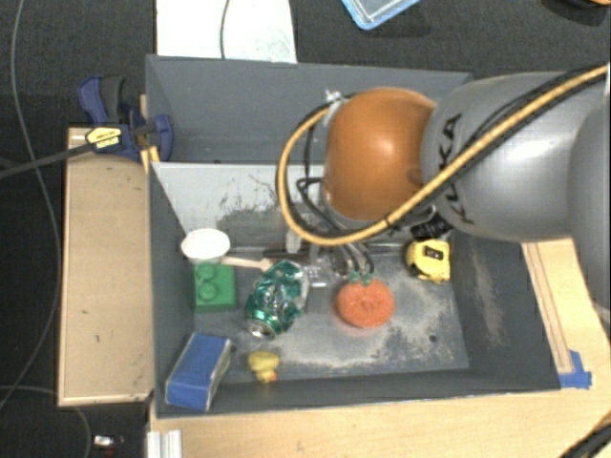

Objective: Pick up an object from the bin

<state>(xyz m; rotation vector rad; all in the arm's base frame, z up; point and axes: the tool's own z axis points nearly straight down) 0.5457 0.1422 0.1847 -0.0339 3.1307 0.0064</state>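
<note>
My gripper [334, 265] hangs low in the middle of the bin, mostly hidden under the arm's orange cover. Just below it to the left lies a crumpled green and silver can [275, 298]. Just below it to the right sits an orange fruit-shaped ball [363, 304] with a small green stem, close to the gripper's tip. A white spoon [205, 246] lies to the left, its handle pointing toward the gripper. A yellow tape measure [429, 260] rests to the right, next to the arm.
A green toy brick [214, 286] lies at the left wall. A blue box [199, 370] and a small yellow toy [263, 365] sit at the front left. The arm with its cables covers the bin's back right.
</note>
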